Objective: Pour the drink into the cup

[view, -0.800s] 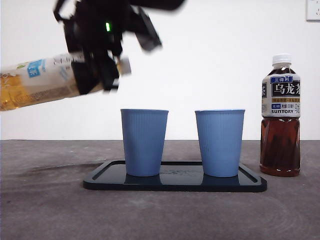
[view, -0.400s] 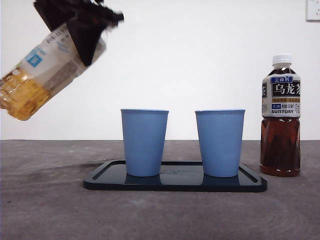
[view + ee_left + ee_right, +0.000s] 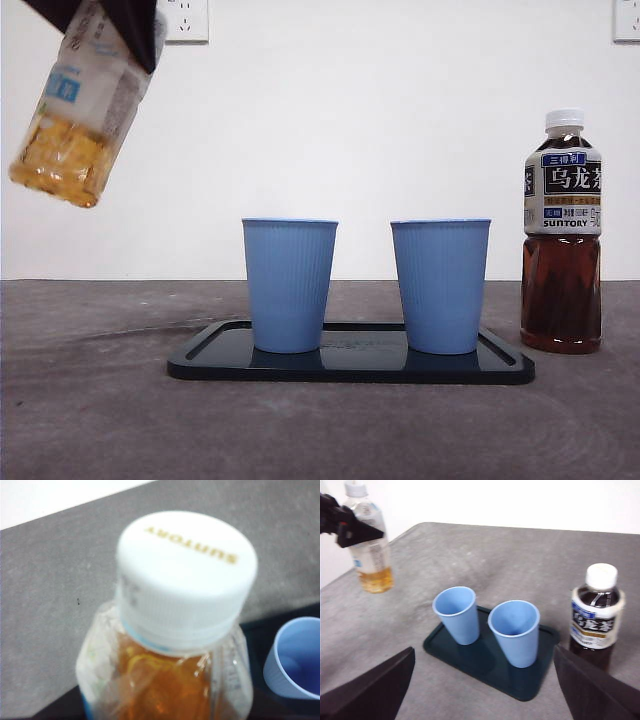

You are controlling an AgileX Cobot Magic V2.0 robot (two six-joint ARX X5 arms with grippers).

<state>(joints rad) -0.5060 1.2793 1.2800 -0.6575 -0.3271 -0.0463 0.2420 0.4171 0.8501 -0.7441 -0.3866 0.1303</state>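
Aloft, left hand point(image 3: 342, 522) grips capped bottle point(image 3: 85, 110), left of cups point(image 3: 289, 285).

Cups, bottles and a tray

Two blue cups point(image 3: 289, 285) point(image 3: 440, 286), one dark tray point(image 3: 350, 365), one yellow drink bottle point(image 3: 85, 110), one brown tea bottle point(image 3: 561, 232).

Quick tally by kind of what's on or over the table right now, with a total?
Blue cups: 2, one and another, both on the tray
Drink bottles: 2, the yellow tea bottle held in the air by the left gripper, the dark tea bottle standing on the table
Dark tray: 1
Total: 5
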